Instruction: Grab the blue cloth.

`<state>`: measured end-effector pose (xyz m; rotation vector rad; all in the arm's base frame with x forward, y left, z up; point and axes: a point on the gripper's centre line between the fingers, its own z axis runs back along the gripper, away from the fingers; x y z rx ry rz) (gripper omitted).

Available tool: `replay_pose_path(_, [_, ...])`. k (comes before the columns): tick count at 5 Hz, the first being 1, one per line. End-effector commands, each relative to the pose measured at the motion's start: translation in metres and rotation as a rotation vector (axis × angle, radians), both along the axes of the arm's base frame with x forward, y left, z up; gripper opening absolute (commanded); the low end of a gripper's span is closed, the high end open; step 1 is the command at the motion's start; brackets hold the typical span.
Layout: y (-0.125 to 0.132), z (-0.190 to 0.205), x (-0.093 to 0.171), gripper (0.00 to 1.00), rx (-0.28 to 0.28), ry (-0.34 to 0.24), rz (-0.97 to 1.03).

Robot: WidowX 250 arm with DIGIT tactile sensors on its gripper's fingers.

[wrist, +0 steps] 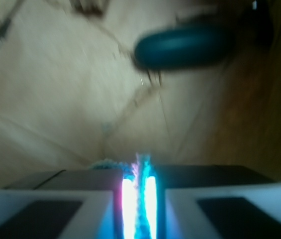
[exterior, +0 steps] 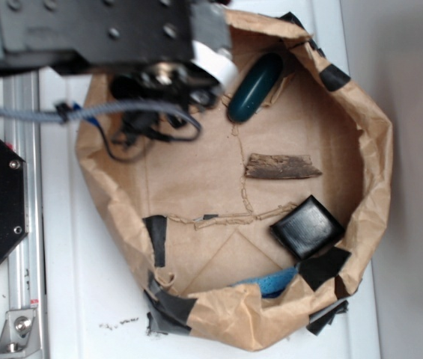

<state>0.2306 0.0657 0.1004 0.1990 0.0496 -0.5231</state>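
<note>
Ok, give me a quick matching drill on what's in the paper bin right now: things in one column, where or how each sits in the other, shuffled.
Things:
1. blue cloth
2. dark teal oval
3. wood piece
4. black square block

Places or states:
A. near the bin's middle, lying flat
B. pinched between the closed pincer fingers
C. by the bin's lower right wall
D. at the bin's upper edge, beside the arm

Pairs: 1-B, 2-D, 3-A, 4-C

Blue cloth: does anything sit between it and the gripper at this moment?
Nothing visible does. In the wrist view the gripper is closed on a thin strip of the blue cloth. The dark teal oval lies well beyond, clear of the fingers.
</note>
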Motion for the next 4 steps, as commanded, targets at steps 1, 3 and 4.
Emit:
replay_pose_path(1, [-0.041, 0.05, 0.037, 0.0, -0.098, -0.132, 0.001])
replay_pose_path(3, [-0.046, 0.037, 0.04, 0.0, -0.245, -0.16, 0.063])
replay_pose_path(4, [-0.045, 0.037, 0.034, 0.0, -0.28, -0.139, 0.151])
